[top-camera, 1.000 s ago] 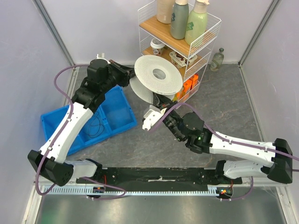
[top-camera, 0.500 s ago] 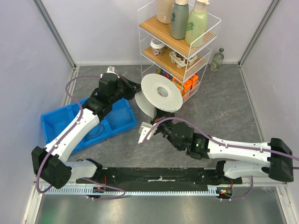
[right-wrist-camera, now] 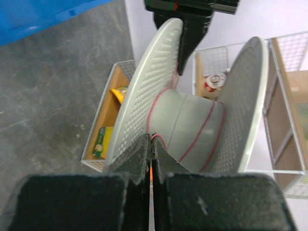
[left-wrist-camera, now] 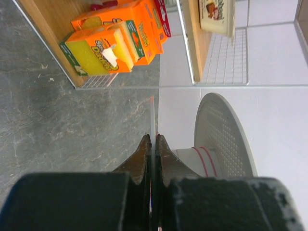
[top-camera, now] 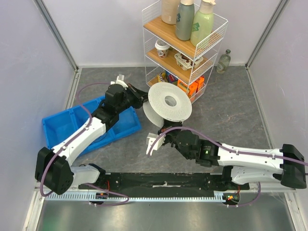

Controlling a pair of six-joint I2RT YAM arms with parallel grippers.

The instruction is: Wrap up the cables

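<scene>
drawn nearer to us since a second ago, the spool point(top-camera: 169, 102) now sits tilted just in front of the wire shelf point(top-camera: 214, 34), over the grey surface point(top-camera: 231, 106). nearest, our right end effector point(right-wrist-camera: 151, 139) is pressed together on the thin red cable point(right-wrist-camera: 159, 138), which makes a few loose turns round the white hub. beyond, our left end effector point(left-wrist-camera: 152, 139) pinches the rim of one perforated flange.

A grey marbled worktop point(top-camera: 231, 106) is spreading beneath the left end effector point(top-camera: 144, 96). Just beyond it and to its right, a white wire rack point(top-camera: 159, 28) with wooden shelves is standing against pale walls point(top-camera: 106, 29), which are closing in the worktop under soft, even light.
</scene>
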